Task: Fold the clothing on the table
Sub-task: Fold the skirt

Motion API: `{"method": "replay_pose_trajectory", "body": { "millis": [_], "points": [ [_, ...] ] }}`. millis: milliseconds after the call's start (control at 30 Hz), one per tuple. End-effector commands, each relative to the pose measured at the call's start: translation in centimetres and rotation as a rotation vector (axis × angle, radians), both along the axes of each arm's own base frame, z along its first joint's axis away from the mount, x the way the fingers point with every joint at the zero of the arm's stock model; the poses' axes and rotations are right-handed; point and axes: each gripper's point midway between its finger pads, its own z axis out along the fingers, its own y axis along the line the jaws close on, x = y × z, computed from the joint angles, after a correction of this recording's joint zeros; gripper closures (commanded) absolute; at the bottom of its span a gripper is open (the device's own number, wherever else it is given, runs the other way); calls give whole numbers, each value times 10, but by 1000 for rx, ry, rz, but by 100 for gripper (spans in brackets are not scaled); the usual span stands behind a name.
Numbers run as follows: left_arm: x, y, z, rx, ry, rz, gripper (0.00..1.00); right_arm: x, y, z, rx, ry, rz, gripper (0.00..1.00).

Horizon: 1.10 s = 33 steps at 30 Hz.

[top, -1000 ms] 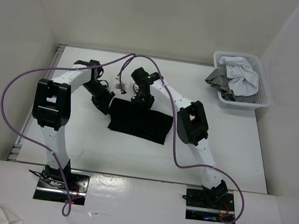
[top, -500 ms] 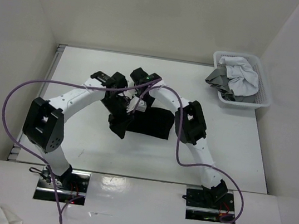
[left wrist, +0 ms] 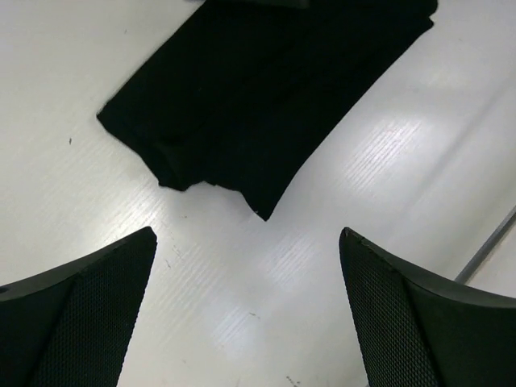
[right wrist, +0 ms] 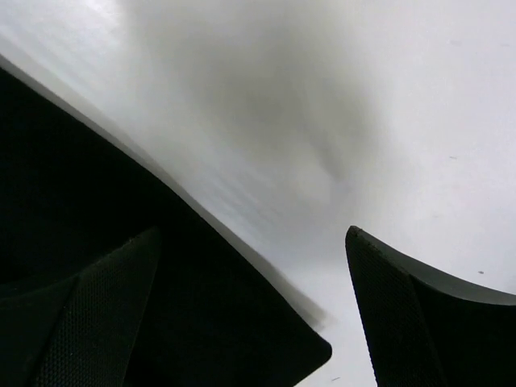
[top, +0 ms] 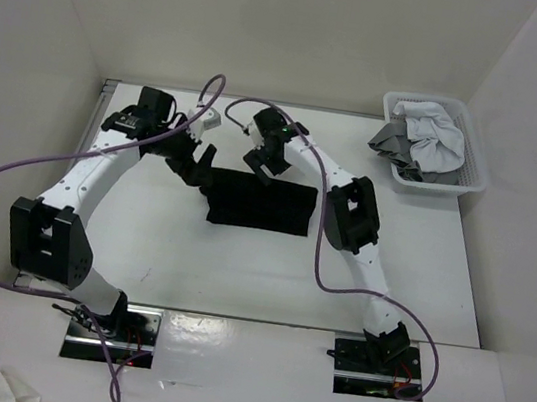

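Overhead, matte white table point(top: 189, 260), plain pale walls point(top: 303, 34), black clothing point(top: 260, 206) lying centre

L gripper point(left wrist: 247, 235), R gripper point(right wrist: 251, 234): jaws spread wide, nothing gripped. Both extended fwd, pitched down, tips apart.

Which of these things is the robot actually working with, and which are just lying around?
Part of the job:
- black clothing, lying in a flat rectangle
- table under it
- left gripper and right gripper, both open

Just lying about:
- basket at the far right
- white garment and grey garment in it
- crumpled white wad near the left base
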Motion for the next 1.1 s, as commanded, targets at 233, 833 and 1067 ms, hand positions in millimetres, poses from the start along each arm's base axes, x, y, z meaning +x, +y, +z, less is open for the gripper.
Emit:
{"method": "replay_pose_trajectory", "body": {
  "millis": [233, 833, 1067],
  "points": [
    [34, 119, 26, -27, -75, 550, 0, -6, 9, 132, 247, -85, 12, 1],
    [-20, 213, -7, -7, 67, 830, 0, -157, 73, 19, 133, 239, 464, 9],
    [-29, 213, -1, 6, 39, 825, 0, -135, 90, 34, 180, 190, 464, 18]
  ]
}}
